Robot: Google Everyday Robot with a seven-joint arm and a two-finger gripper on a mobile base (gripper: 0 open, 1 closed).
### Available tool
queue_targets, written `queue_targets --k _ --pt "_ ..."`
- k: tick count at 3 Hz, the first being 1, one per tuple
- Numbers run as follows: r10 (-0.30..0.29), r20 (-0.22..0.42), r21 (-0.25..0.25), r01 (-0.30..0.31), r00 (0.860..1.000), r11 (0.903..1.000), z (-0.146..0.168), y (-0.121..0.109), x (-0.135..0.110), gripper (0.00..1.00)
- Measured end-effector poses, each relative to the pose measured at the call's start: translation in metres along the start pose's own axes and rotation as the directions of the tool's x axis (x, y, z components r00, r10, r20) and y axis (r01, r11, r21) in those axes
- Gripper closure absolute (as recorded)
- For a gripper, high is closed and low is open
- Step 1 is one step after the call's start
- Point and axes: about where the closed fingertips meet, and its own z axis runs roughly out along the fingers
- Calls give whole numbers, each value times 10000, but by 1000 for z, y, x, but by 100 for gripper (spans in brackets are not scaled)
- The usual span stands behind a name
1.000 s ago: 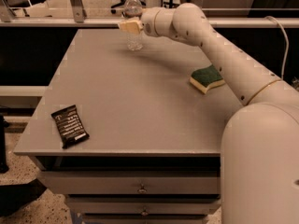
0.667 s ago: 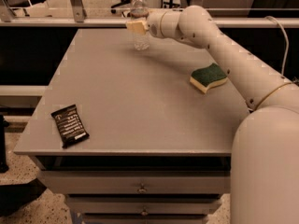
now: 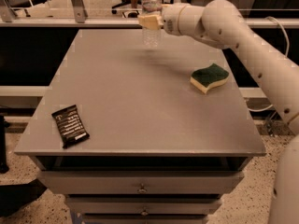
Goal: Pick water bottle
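The water bottle (image 3: 151, 35) is a small clear ribbed bottle near the back edge of the grey table (image 3: 135, 101), just right of centre. Its top reaches above the table's back edge. My gripper (image 3: 149, 21) comes in from the right on a white arm and is shut around the bottle's upper body, cream fingers (image 3: 145, 21) across its label band. The bottle stands upright, its base at or just above the tabletop; I cannot tell which.
A green and yellow sponge (image 3: 210, 77) lies at the right side of the table. A black snack packet (image 3: 70, 125) lies near the front left corner. Drawers (image 3: 142, 188) sit under the tabletop. A metal rail (image 3: 79, 13) runs behind the table.
The gripper and the bottle have moved together to the right and slightly up along the back of the table. The sponge and packet have not moved on the table.
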Motion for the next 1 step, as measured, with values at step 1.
queue_targets --k 1 --pt "507 393 -367 -493 9979 9981 -45 11 -24 100"
